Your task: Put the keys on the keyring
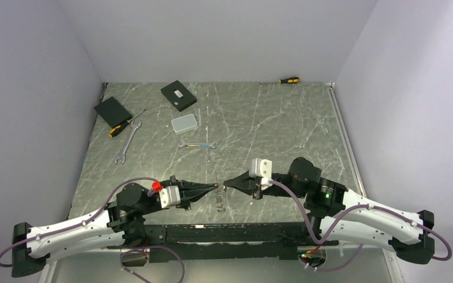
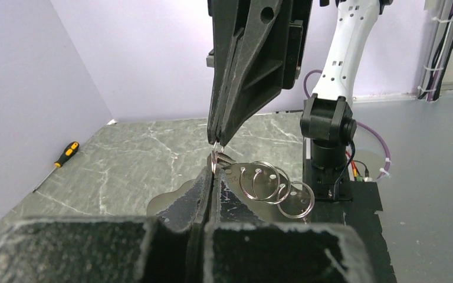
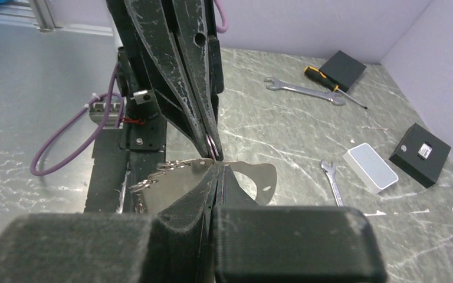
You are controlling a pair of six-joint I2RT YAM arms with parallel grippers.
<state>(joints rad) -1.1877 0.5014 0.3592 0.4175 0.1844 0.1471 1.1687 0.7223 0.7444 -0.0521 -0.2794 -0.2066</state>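
My left gripper (image 1: 217,187) and right gripper (image 1: 225,186) meet tip to tip high above the near middle of the table. Both are shut on one small silver split ring (image 2: 215,157), which stands edge-on between them. In the left wrist view my left gripper (image 2: 213,171) pinches this ring from below and the right gripper (image 2: 218,140) from above. The ring belongs to the keyring, a bunch of linked silver rings (image 2: 271,184) on a flat silver plate with holes (image 3: 259,177). The bunch hangs beside the fingers. I cannot make out any keys.
Two wrenches (image 1: 127,141) (image 1: 197,144) lie on the marbled table, with a screwdriver (image 1: 124,125) at the left and another (image 1: 289,80) at the far edge. Two black boxes (image 1: 112,111) (image 1: 178,95) and a pale flat case (image 1: 185,123) sit at the back left.
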